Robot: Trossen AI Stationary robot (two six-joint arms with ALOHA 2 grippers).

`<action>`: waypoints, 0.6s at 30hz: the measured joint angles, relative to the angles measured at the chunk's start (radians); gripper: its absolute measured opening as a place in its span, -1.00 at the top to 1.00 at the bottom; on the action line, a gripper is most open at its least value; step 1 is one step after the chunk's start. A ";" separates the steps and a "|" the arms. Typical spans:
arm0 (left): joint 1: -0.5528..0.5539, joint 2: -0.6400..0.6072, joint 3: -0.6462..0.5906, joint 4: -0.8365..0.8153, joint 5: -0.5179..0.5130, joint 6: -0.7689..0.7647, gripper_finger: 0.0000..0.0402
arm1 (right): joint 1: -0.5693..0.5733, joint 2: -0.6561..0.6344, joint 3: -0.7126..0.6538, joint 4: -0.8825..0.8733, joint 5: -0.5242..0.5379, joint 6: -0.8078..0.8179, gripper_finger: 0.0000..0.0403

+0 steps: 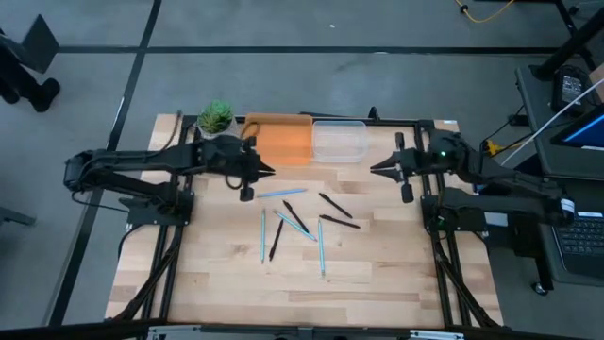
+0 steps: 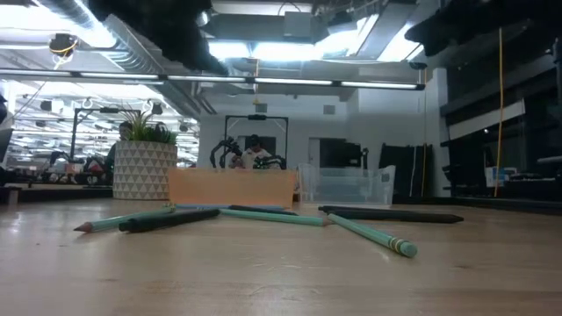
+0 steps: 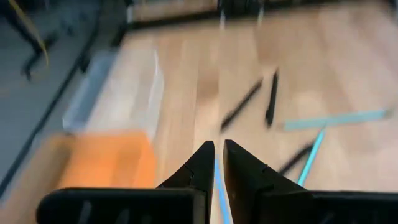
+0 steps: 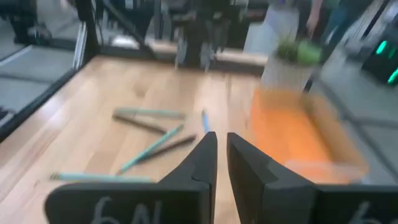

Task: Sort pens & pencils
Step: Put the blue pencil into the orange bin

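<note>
Several pens and pencils (image 1: 297, 222) lie scattered flat on the middle of the wooden table, some light blue-green (image 1: 281, 193), others black (image 1: 335, 205). In the low view they lie across the table top (image 2: 263, 215). My left gripper (image 1: 272, 170) (image 3: 219, 146) hangs above the table, left of the scatter and in front of the orange tray, fingers shut on nothing. My right gripper (image 1: 373, 170) (image 4: 222, 138) hangs to the scatter's right, facing the left one, also shut on nothing.
An orange tray (image 1: 280, 140) and a clear plastic container (image 1: 339, 142) stand side by side at the table's far edge. A small potted plant (image 1: 216, 118) stands left of the tray. Bare wood lies toward the near edge (image 1: 302, 288).
</note>
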 joint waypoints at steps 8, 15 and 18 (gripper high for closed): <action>0.000 0.136 0.124 -0.190 -0.022 0.013 0.85 | 0.000 0.146 0.126 -0.277 0.065 0.035 0.80; 0.000 0.207 0.159 -0.283 -0.020 -0.035 0.87 | 0.000 0.265 0.143 -0.305 0.079 0.034 0.80; -0.001 0.239 0.159 -0.303 -0.019 -0.041 0.90 | 0.000 0.305 0.143 -0.311 0.080 0.034 0.80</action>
